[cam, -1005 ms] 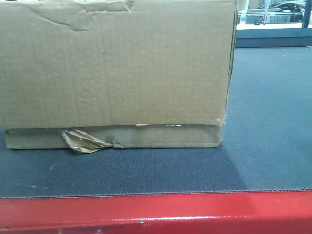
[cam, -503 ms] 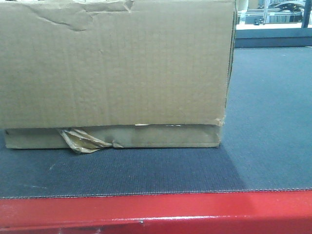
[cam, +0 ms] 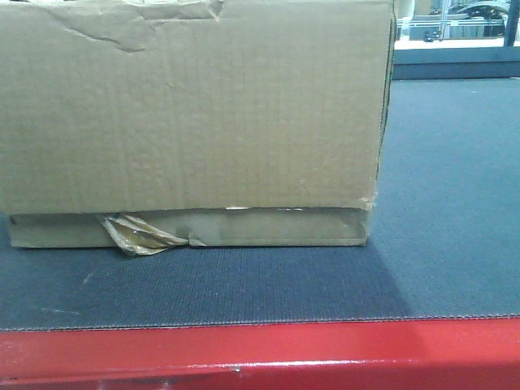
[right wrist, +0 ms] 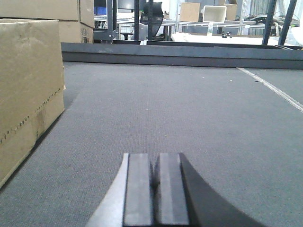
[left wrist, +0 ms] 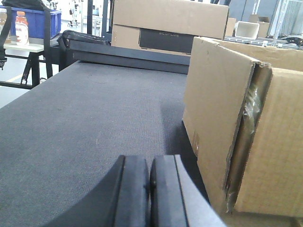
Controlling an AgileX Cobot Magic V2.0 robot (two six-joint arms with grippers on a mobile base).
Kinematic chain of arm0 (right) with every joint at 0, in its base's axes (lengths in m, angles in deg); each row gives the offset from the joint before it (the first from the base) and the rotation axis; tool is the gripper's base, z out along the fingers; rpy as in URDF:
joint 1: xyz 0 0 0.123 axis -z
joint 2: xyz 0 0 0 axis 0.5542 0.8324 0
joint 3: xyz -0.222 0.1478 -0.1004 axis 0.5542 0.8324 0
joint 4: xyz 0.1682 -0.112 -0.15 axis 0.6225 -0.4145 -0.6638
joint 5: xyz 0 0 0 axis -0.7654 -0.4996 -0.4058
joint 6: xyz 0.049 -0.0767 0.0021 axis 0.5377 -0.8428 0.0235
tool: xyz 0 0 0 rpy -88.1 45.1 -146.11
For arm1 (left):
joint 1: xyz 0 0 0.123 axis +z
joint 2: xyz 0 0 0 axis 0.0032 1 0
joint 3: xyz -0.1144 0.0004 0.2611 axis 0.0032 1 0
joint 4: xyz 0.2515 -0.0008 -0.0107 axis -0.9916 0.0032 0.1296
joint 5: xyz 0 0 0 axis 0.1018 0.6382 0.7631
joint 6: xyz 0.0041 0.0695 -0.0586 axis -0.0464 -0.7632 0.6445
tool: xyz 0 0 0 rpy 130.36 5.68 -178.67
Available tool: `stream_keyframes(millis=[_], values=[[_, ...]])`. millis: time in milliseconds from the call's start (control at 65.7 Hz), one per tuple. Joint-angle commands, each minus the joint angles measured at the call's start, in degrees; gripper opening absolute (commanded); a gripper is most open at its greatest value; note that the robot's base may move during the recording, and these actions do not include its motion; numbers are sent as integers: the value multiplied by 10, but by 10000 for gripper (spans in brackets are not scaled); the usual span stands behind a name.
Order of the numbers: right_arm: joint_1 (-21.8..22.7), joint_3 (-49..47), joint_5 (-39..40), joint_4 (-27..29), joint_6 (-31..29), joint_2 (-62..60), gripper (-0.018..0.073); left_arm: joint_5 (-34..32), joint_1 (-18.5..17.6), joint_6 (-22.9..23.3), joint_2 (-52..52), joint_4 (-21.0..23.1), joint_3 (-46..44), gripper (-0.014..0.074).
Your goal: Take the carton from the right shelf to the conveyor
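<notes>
In the front view, the glossy red frame edge (cam: 260, 353) runs along the bottom, nearest the camera. Just behind it lies the dark grey belt of the conveyor (cam: 439, 203). The carton (cam: 191, 106) sits flat on that belt, filling the left and middle of the picture, with bare belt to its right. A crumpled wad of tan tape (cam: 140, 233) hangs at its lower front edge, left of centre, and the top left of its face is creased and torn.

From the left wrist, the left gripper (left wrist: 150, 189) shows at the bottom with its jaws pressed together and nothing between them, low over the belt. The carton (left wrist: 251, 137) stands just to its right, apart from the jaws, its end flap bowed outward along the near corner. Farther back, a second cardboard box (left wrist: 170, 23) stands past the belt's far rail, and a blue bin (left wrist: 28, 21) with a bottle (left wrist: 21, 26) in front of it is at the far left.

From the right wrist, the right gripper (right wrist: 155, 189) is likewise clenched on nothing, low over the belt. The carton (right wrist: 28, 90) sits on the belt to its left, well apart. A dark rail (right wrist: 180, 49) closes the belt's far side, with racks and boxes beyond.
</notes>
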Motion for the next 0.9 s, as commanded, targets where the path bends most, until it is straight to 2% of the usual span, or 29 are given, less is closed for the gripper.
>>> stream_keyframes(millis=[0, 883], values=[[2, 0, 11, -3, -4, -5, -69, -9, 3, -2, -3, 4, -1, 15], [2, 0, 11, -3, -4, -5, -69, -9, 3, -2, -3, 4, -1, 15]])
